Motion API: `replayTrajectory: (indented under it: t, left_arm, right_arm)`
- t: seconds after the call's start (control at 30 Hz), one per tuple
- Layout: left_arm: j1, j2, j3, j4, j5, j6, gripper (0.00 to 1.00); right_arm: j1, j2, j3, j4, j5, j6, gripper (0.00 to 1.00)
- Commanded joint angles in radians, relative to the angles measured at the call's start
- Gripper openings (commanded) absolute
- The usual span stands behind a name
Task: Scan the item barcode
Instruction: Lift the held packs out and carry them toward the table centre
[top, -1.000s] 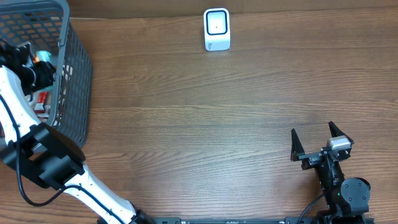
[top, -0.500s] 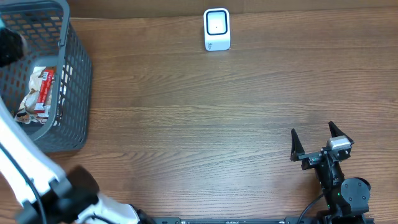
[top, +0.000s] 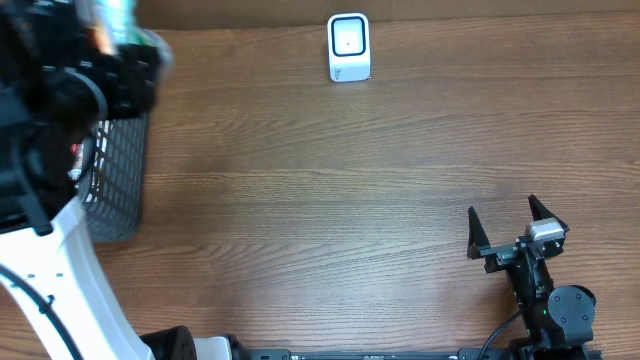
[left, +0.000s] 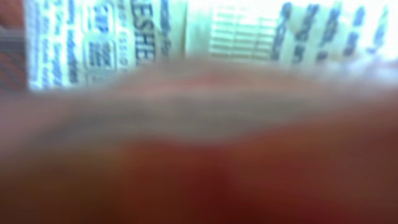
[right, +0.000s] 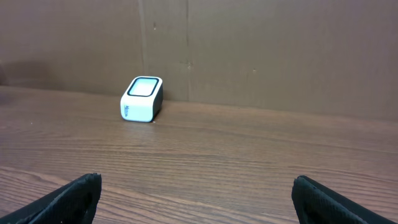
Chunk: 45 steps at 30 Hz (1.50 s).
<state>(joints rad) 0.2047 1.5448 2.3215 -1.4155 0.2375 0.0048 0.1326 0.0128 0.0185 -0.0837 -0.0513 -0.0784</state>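
Observation:
The white barcode scanner (top: 349, 47) stands at the table's far edge, and it also shows in the right wrist view (right: 142, 99). My left arm is raised high over the basket at the top left, blurred. Its gripper (top: 122, 45) is shut on an item (top: 118, 17) with a pale, greenish look. The left wrist view is filled by that item (left: 205, 124): a red packet with a white printed label, out of focus, hiding the jaws. My right gripper (top: 508, 228) rests near the front right, open and holding nothing (right: 199, 196).
A dark grey mesh basket (top: 115, 190) sits at the left edge, mostly hidden beneath my left arm, with a bit of red packaging (top: 74, 152) showing inside. A brown cardboard wall (right: 261, 50) rises behind the scanner.
My left arm has risen out of the basket with the item and swung up and right, close under the overhead camera. The right arm has not moved.

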Motion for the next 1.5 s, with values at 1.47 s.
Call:
replayTrajectory:
  t: [1.47]
  left_arm:
    - [-1.095,0.678,0.015,0.010,-0.332,-0.577,0.47]
  right_arm:
    - [0.000,-0.010,-0.011,0.003,0.006,-0.001,1.00]
